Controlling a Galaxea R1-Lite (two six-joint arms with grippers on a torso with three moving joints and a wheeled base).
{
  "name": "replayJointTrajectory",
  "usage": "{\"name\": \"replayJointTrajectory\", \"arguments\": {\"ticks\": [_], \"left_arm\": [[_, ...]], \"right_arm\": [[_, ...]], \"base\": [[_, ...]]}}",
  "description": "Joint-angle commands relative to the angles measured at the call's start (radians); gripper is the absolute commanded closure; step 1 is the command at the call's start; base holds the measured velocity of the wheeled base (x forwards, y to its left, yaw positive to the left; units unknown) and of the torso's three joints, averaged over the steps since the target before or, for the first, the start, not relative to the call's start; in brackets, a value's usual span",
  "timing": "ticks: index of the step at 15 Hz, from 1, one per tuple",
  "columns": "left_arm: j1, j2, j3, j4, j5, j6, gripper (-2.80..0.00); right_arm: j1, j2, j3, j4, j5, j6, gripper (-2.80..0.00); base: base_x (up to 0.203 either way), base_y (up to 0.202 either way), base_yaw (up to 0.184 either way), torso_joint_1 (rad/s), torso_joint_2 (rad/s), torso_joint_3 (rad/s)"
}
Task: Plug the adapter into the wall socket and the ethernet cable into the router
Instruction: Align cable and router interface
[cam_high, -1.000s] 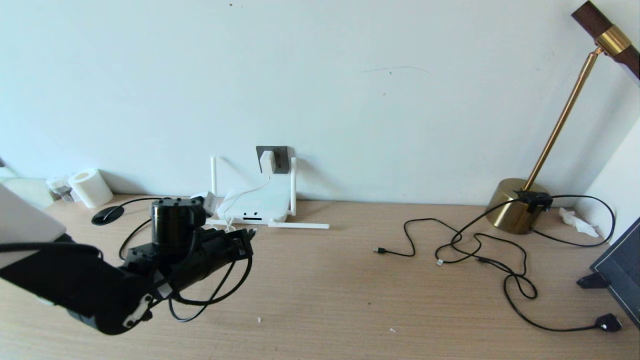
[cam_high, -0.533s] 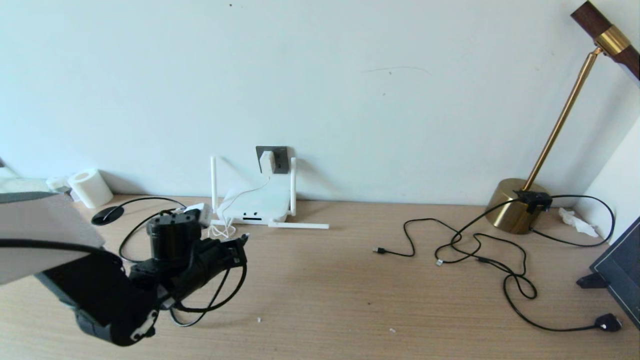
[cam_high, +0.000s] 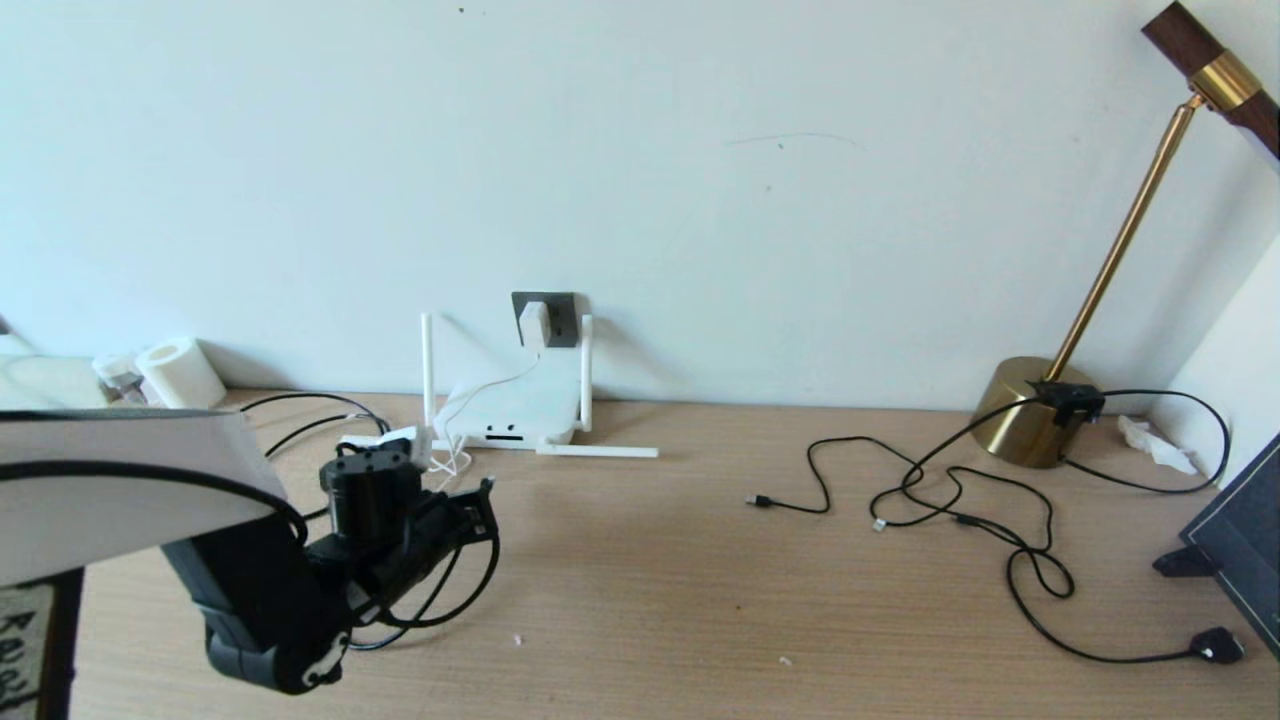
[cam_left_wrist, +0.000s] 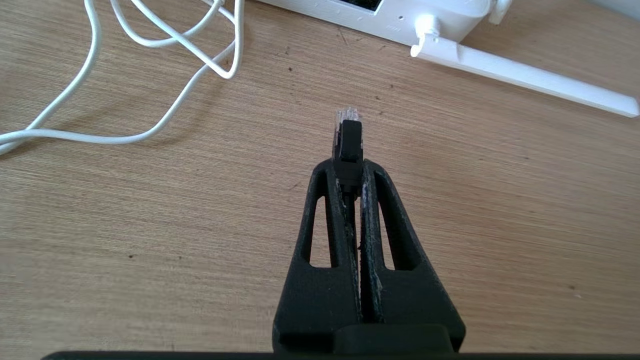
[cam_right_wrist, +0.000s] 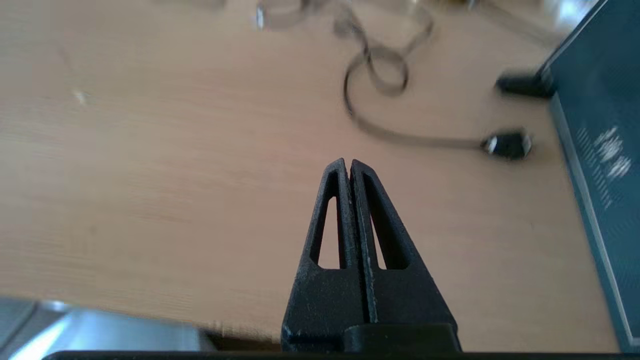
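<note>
While the left end effector (cam_left_wrist: 348, 165) pinches the ethernet cable (cam_left_wrist: 348, 142) just behind its clear plastic tip, fingers nearly together w/ only the black boot between them, it sits lower left of the head frame (cam_high: 487, 492), above bare wood-grain counter (cam_high: 640, 600). Cable loops back under the arm in a black arc. Tip points toward the router (cam_high: 515, 412), not touching it; a strip of open counter lies between.

Router: flat white rounded box, matte plastic, center-left of frame against the wall. Antennas: 2 upright sticks, 1 lying flat along the counter to its right; a 4th can't be made out. Dark port slots on the near edge. Adapter (cam_high: 534, 324): small white cube, already seated in the dark grey square wall socket (cam_high: 547, 318) above the router, thin white cord hanging down in loose coils (cam_left_wrist: 150, 75) by the router's left side.

Right end effector (cam_right_wrist: 348, 167): shut, empty, hovering over smooth counter near a black plug (cam_right_wrist: 507, 145); not seen in head view.

Other items: 1 brass lamp (cam_high: 1035, 410) w/ round base, far right; thin black cords tangled mid-right, 1 flat black plug (cam_high: 1215, 645) lower right; 1 white paper roll (cam_high: 180, 375) far left by the wall; dark panel edge (cam_high: 1240, 540) at right border.

Open room: wide clear wood across center, front edge out of frame.
</note>
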Motion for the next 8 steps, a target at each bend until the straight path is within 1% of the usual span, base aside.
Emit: {"name": "replayJointTrajectory", "arguments": {"ticks": [1,2,4,8], "left_arm": [[0.0,0.041,-0.005,-0.03,0.0,-0.002,0.0],[0.0,0.046,-0.012,-0.04,0.0,-0.002,0.0],[-0.004,0.066,-0.02,-0.06,0.0,-0.002,0.0],[-0.008,0.118,-0.046,-0.158,0.001,0.006,0.0]], "right_arm": [[0.011,-0.144,-0.001,-0.001,-0.002,0.003,0.0],[0.011,-0.178,0.0,-0.003,-0.006,0.008,0.0],[0.011,-0.172,0.0,-0.006,-0.012,0.014,0.0],[0.011,-0.172,-0.001,-0.007,-0.014,0.025,0.0]], "base": [[0.0,0.0,0.0,0.0,0.0,0.0],[0.0,0.0,0.0,0.0,0.0,0.0],[0.0,0.0,0.0,0.0,0.0,0.0],[0.0,0.0,0.0,0.0,0.0,0.0]]}}
